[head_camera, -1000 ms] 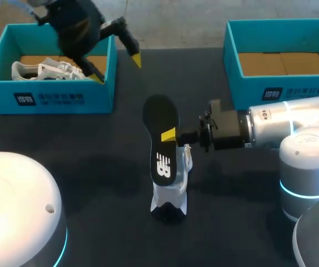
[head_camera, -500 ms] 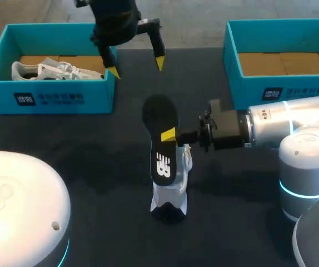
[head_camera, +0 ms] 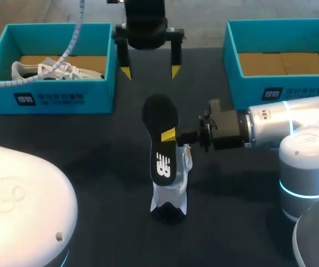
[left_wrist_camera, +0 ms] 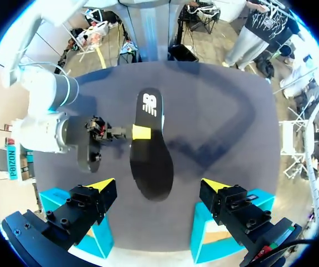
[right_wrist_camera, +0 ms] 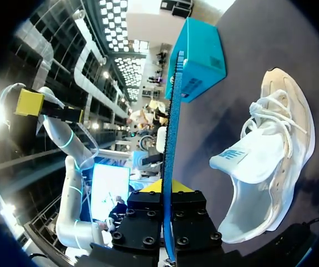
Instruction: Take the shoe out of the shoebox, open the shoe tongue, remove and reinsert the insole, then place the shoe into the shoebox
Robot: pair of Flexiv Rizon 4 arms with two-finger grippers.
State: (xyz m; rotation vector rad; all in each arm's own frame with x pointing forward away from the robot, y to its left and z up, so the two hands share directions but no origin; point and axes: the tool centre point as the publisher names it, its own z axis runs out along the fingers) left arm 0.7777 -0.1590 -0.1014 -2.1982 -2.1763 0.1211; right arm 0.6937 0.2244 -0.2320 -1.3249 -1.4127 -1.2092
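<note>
A black insole (head_camera: 160,139) hangs flat above the middle of the table, with my right gripper (head_camera: 169,135) shut on its edge. Below it a white shoe (head_camera: 173,194) lies on the dark table. The right wrist view shows the insole (right_wrist_camera: 169,139) edge-on between the right gripper's (right_wrist_camera: 165,192) fingers, with the shoe (right_wrist_camera: 265,161) beside it. My left gripper (head_camera: 150,71) hovers open beyond the insole's far end. In its own view the left gripper (left_wrist_camera: 158,186) hangs over the insole (left_wrist_camera: 148,150), its fingers clear of it.
A teal shoebox (head_camera: 48,94) at the back left holds a second white shoe (head_camera: 48,70). Another teal shoebox (head_camera: 282,39) at the back right has only its cardboard floor showing. My right arm (head_camera: 282,128) lies across the right side of the table.
My left arm has swung right from over the left shoebox to the far end of the insole, and its gripper has turned. The right gripper, insole and shoe have not moved.
</note>
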